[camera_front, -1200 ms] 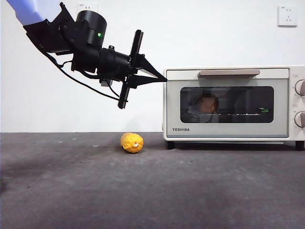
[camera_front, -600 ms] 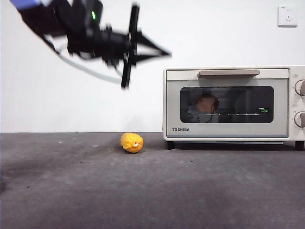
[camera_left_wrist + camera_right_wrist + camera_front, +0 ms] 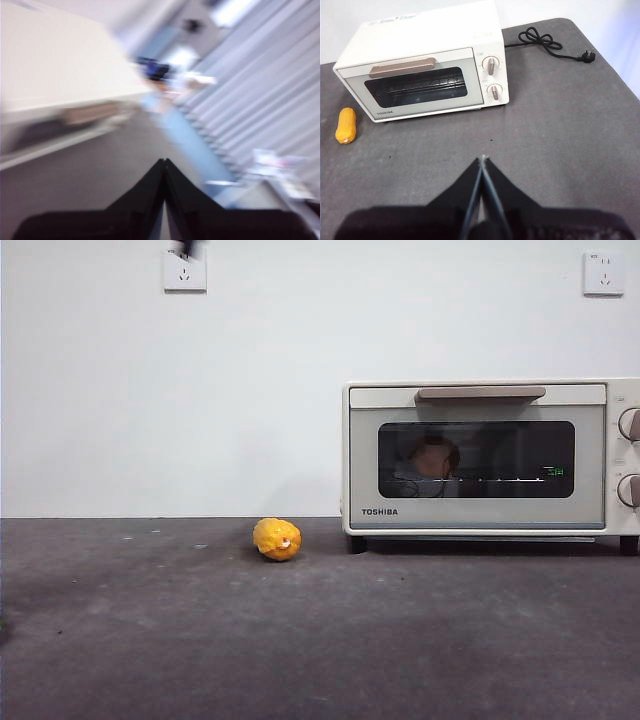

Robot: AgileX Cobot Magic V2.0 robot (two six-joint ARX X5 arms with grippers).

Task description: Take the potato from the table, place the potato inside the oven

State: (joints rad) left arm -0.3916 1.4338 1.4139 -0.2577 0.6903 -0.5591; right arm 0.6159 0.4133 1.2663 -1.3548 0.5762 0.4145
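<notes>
The cream-white oven [image 3: 362,455] stands at the right on the dark grey table [image 3: 400,640], its glass door closed. In the glass a rounded orange-brown shape, a reflection [image 3: 436,456], shows in front of the wire rack. In the right wrist view the oven [image 3: 420,30] shows from above, and the wire rack seen through its door is empty. My left gripper [image 3: 164,163] is shut and empty in a blurred view, high beside the oven. My right gripper [image 3: 482,159] is shut and empty, high above the table [image 3: 560,130] in front of the oven.
A small bumpy yellow object [image 3: 277,539] lies on the table left of the oven, also in the right wrist view as the yellow object [image 3: 345,125]. The oven's black power cord [image 3: 550,44] lies behind its right side. A black arm tip [image 3: 185,246] shows at the top edge.
The arm that reached toward the oven's upper left corner has lifted up and left, out of the front view. Oven and yellow object have not moved.
</notes>
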